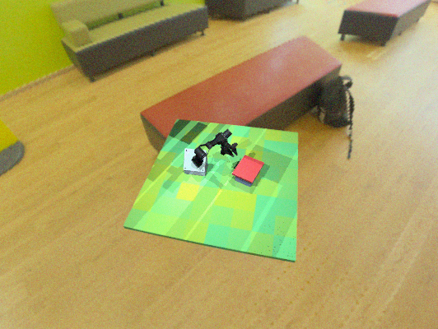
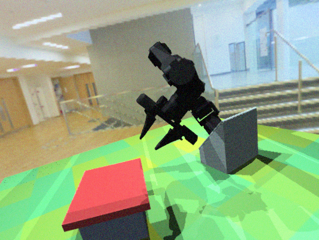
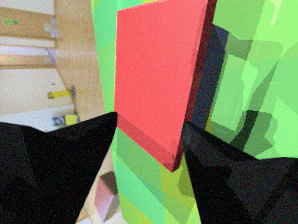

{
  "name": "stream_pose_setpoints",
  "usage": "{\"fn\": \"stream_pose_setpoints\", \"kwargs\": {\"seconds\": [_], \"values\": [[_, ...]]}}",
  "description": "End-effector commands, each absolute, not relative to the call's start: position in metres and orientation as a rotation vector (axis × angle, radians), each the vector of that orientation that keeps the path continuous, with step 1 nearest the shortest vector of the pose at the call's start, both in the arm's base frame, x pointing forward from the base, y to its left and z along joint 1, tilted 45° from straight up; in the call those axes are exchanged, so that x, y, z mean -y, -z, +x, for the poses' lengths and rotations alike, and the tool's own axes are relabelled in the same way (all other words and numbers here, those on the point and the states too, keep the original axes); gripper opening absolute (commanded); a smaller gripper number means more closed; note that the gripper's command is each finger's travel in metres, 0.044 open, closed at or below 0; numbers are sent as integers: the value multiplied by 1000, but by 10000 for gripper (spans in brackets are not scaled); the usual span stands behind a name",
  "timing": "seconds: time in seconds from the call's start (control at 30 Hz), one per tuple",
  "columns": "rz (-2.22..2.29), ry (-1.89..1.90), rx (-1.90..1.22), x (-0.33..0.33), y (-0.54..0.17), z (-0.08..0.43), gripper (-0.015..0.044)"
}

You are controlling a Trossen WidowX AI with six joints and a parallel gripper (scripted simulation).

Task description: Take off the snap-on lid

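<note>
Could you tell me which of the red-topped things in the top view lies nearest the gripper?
The red lid on the storage box, just beside the gripper; both red-topped benches stand off the patterned table.

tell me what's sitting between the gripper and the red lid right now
Nothing. The open gripper hangs in the air short of the red lid, still on its box; only bare patterned table lies between them, as the exterior view shows.

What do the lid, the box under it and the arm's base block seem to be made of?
Red lid: looks like matte plastic, going by its flat even colour and thin overhanging rim. Storage box: dark blue, matte, probably plastic too, though little of it shows. Base block: plain grey with crisp edges and dull shading, perhaps painted metal; the look leaves that open.
</note>
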State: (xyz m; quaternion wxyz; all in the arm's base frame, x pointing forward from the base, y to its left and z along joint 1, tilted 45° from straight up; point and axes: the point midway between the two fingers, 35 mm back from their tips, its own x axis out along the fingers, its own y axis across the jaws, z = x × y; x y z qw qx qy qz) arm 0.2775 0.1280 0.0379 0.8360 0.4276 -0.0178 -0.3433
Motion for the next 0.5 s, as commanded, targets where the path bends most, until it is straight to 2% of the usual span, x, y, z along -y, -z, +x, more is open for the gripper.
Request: {"fn": "stream_pose_setpoints", "kwargs": {"seconds": [0.0,0.27,0.47], "values": [[882,699,27,-131,-33,269,235],[882,699,27,-130,-32,270,235],[882,700,26,-103,-1,274,235]]}}
